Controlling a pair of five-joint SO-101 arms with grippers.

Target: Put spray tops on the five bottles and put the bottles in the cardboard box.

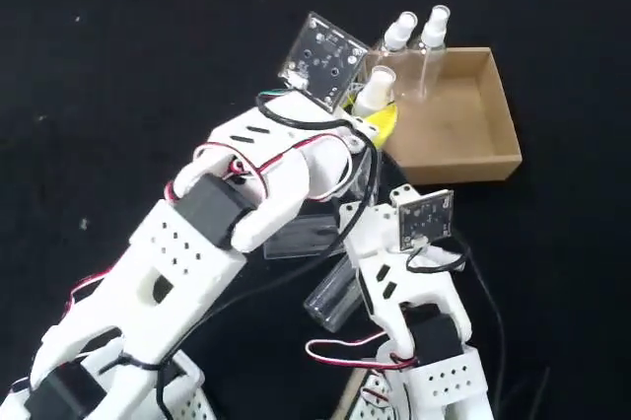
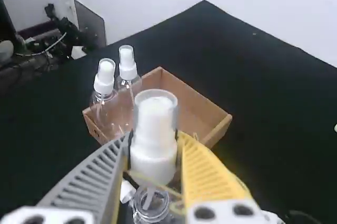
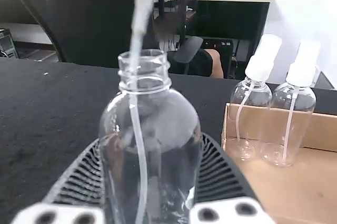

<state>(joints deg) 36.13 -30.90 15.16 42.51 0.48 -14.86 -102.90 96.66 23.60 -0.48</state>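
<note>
Ribbed grey and yellow fingers of the left end effector clench a white plastic spray top. From the right wrist, its thin dip tube enters the clear round bottle, clamped upright in the right end effector just below. Beyond both, two capped bottles stand in the cardboard box.

We find a capped bottle and a second capped bottle standing in the far left corner of the cardboard box. The rest of its floor is bare and open from above. The left pincer, clamped on a spray top, hangs at the box's left wall over the open bottle gripped by the right pincer, blocking that side. Counter left of the arms: open.
</note>
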